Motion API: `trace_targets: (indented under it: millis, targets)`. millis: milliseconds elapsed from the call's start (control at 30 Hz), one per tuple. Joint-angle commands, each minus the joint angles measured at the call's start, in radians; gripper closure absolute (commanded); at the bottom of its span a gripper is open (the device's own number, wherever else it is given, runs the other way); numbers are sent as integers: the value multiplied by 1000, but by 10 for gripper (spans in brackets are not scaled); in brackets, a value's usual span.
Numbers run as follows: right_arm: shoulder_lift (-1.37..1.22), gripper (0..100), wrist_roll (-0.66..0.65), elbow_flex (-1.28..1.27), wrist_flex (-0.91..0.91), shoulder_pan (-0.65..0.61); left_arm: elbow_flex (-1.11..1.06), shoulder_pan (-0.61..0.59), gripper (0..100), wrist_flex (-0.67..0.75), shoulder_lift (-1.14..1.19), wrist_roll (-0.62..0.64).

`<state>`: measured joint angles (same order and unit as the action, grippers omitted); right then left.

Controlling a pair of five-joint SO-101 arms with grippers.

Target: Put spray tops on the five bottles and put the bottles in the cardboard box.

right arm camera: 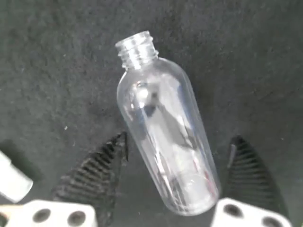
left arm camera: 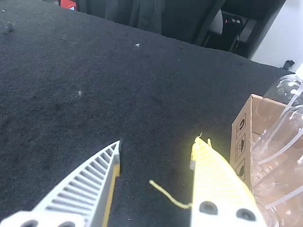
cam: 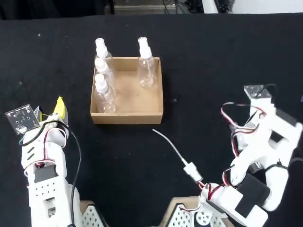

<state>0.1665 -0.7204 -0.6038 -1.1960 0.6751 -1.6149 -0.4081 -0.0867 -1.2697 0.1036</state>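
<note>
A cardboard box (cam: 127, 116) stands at the middle back of the table. Three clear bottles with white spray tops (cam: 100, 66) line its left wall, and one more (cam: 146, 64) stands at its far right corner. A loose spray top (cam: 191, 169) with its long tube lies in front of the box, near the right arm. In the right wrist view an uncapped clear bottle (right arm camera: 163, 127) lies on the cloth between the fingers of my right gripper (right arm camera: 180, 138), which is open around it; the spray top (right arm camera: 12, 179) lies beside. My left gripper (left arm camera: 158, 141) is open and empty, left of the box (left arm camera: 241, 142).
Black cloth covers the table. The left arm (cam: 42, 161) stands at the front left and the right arm (cam: 265, 156) folds over the front right. The loose spray top lies on the cloth between the box and the arms' bases.
</note>
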Motion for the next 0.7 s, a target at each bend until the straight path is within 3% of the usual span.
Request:
trace_targets:
  millis: [0,167,467,667]
  targets:
    - [-5,691,-106,154,-143,-17,4,12,777,23,-12,-6]
    - [-7,691,-359,134,-190,-78,5,12,777,23,-12,-6]
    - [-157,691,-361,31,101,-57,5,12,777,23,-12,-6]
    - [-260,729,-275,117,115,-25,5,12,777,23,-12,-6]
